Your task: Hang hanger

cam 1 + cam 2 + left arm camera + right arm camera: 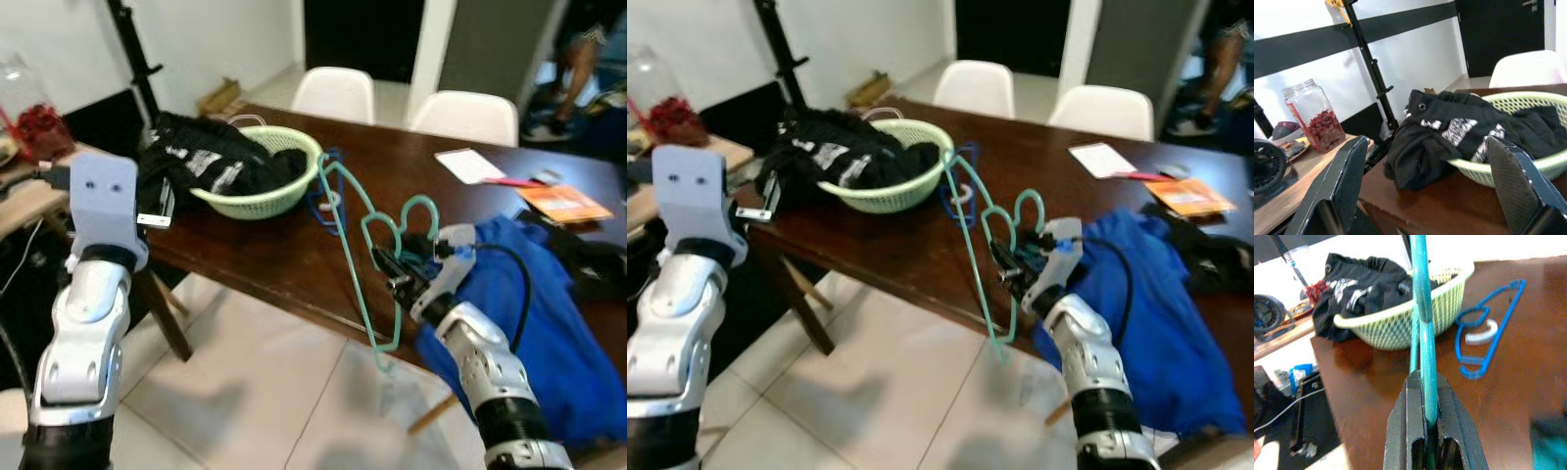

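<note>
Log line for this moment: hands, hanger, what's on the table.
right hand: shut on teal hanger, held over table edge | left hand: open, idle | blue hanger: flat on table beside green basket

Black clothes [211, 157] in green basket [279, 196]

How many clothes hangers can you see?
2. A teal hanger is pinched in the right gripper at the table's front edge. A blue hanger lies flat on the table beside the green basket. The basket's clothes may hide more.
</note>
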`<state>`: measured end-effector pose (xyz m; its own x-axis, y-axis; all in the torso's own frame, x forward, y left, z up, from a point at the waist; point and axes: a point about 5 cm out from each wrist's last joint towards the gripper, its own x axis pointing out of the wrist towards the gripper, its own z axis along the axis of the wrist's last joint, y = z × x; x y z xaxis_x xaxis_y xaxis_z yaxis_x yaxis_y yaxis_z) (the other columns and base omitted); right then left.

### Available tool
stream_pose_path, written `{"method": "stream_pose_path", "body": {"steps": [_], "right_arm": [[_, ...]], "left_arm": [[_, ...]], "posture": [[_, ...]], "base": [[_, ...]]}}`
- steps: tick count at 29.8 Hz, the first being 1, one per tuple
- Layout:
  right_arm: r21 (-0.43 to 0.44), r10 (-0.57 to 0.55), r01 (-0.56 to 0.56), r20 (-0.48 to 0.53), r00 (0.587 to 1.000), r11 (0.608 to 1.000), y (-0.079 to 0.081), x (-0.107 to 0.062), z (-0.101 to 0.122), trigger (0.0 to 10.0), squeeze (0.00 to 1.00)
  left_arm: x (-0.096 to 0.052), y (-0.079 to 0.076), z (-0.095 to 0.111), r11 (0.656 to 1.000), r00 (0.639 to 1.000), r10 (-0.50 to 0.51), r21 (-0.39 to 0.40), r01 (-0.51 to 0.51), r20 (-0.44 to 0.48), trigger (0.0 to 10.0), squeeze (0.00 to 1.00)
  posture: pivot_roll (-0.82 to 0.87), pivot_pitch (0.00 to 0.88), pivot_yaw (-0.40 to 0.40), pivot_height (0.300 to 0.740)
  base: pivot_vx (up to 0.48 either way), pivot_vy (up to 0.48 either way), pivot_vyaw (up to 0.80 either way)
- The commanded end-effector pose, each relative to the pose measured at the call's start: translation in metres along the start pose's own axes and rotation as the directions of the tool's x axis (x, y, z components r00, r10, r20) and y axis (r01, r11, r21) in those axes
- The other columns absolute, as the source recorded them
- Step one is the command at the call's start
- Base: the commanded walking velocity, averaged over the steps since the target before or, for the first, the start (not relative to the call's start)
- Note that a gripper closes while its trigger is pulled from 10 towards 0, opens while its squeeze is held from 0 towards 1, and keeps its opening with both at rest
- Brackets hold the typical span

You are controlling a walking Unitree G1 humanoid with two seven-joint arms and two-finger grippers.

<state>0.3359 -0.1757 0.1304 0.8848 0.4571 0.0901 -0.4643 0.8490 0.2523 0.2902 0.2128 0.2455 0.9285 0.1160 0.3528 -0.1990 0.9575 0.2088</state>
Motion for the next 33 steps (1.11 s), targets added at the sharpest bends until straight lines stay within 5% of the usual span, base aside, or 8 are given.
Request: {"method": "stream_pose_path", "body": {"steps": [1,16,29,33], "right_arm": [[0.029,-0.022,0.023,-0.014,1.000,0.999,-0.001,-0.001,-0.005,10.0,0.00],[0.031,-0.019,0.020,-0.016,1.000,0.999,0.000,-0.001,-0.006,10.0,0.00],[0.060,-0.030,0.032,-0.042,0.999,0.998,-0.002,-0.001,-0.009,10.0,0.00],[0.068,-0.053,0.055,-0.040,0.998,0.996,-0.004,-0.002,-0.009,10.0,0.00]], "left_arm": [[0.003,0.000,0.005,1.000,1.000,-0.027,-0.008,0.027,0.011,10.0,0.00],[0.018,-0.003,0.033,0.980,0.979,-0.174,-0.081,0.182,0.103,10.0,0.00],[0.017,-0.009,0.020,0.967,0.978,-0.204,-0.147,0.207,0.039,10.0,0.00],[0.009,-0.015,0.002,0.978,0.988,-0.130,-0.174,0.115,-0.082,10.0,0.00]], "posture": [[0.05,0.023,0.010,0.740],[0.05,0.022,0.011,0.740],[0.05,0.016,0.008,0.740],[0.05,0.014,0.006,0.740]], "base": [[0.454,0.000,0.00],[0.412,0.000,0.00],[0.152,0.000,-0.80],[0.000,0.000,-0.40]]}}
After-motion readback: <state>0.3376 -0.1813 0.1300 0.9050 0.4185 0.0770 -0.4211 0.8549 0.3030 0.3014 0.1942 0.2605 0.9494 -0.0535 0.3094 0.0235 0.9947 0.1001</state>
